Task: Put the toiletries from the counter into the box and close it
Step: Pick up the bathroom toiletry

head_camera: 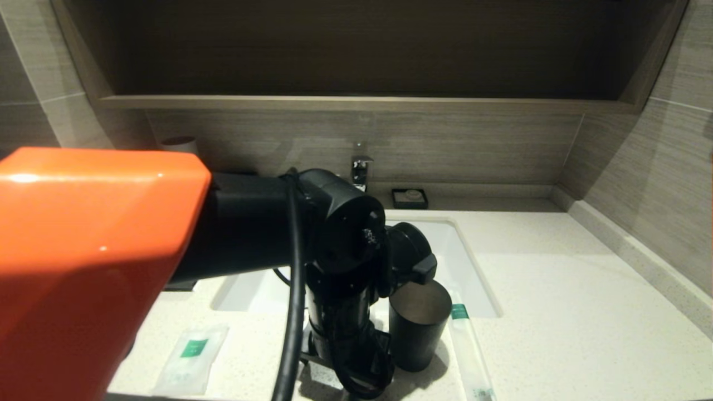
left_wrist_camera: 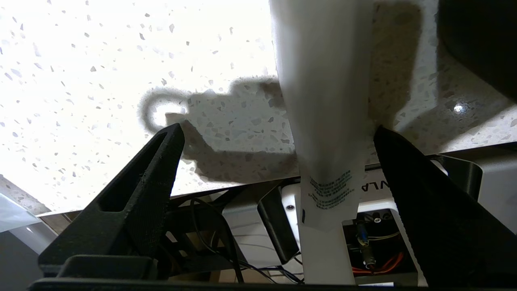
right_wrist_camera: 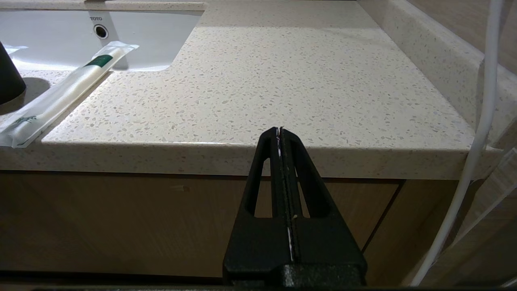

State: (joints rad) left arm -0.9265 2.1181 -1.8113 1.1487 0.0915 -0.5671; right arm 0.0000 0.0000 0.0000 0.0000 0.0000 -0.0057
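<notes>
Wide bare stretch of counter [head_camera: 562,289] from 1 to 4 o'clock of the dark cup [head_camera: 419,326], open for passage up to the raised stone kerb [head_camera: 640,250]. Blocked at 9 o'clock of the cup by the left arm [head_camera: 345,262], crowding the sink basin [head_camera: 462,250]. Long sachet [head_camera: 470,351] just beside the cup at 3 o'clock; flat sachet [head_camera: 192,356] well apart at 9. Soap dish [head_camera: 409,197] and faucet [head_camera: 361,167] at 12, against the back wall.

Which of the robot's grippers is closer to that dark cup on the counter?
The left gripper, open beside the dark cup and astride a long sachet. The right gripper sits shut below the counter edge, well away.
</notes>
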